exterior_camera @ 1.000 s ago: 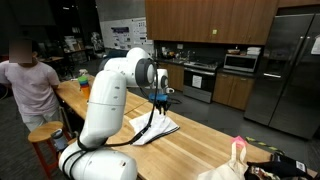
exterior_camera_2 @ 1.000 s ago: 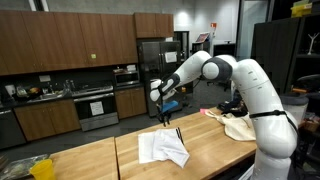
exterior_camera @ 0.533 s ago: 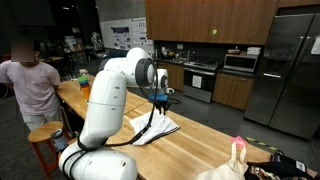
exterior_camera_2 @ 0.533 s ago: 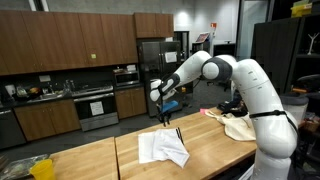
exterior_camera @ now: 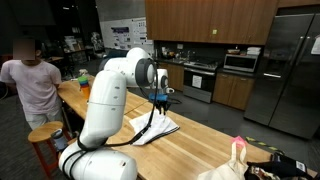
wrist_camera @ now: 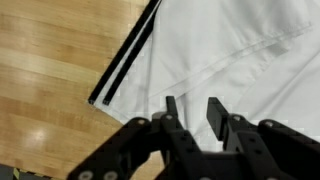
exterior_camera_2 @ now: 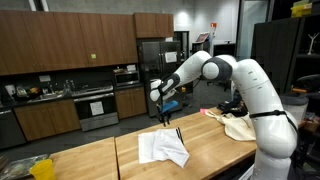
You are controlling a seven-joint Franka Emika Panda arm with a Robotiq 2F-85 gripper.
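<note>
Claw [wrist_camera: 193,118] is part spread. Its two dark fingers [wrist_camera: 172,110] stand apart w/ a clear gap and nothing is pinched btwn them. Only the white cloth [wrist_camera: 235,60] shows through the gap. The cloth is soft, creased fabric w/ twin black stripes [wrist_camera: 125,62] along one edge.

In an exterior view the claw [exterior_camera: 161,101] hangs pointing down, just above the cloth [exterior_camera: 155,129]. Same in an exterior view from the opposite side: claw [exterior_camera_2: 165,117] over cloth [exterior_camera_2: 163,148]. It looks clear of the fabric, but contact can't be ruled out at this res.

The cloth lies on a long light-wood desk [exterior_camera_2: 90,160], approx. mid-length, rumpled rather than flat.

Edges: in the wrist view the striped edge runs diagonally from top centre down to the left, w/ bare wood [wrist_camera: 50,60] beyond it. The claw sits inside that edge, over a fold in the fabric.

Room:
- Bare desk top lies on both sides of the cloth along the desk's length.
- A beige crumpled bag [exterior_camera_2: 240,125] lies nr the robot's base end, well apart from the cloth.
- A small yellow object [exterior_camera_2: 40,168] sits at the nr corner, well apart too.
- A person in a light shirt [exterior_camera: 30,85] stands by the desk's far end, away from the claw.
</note>
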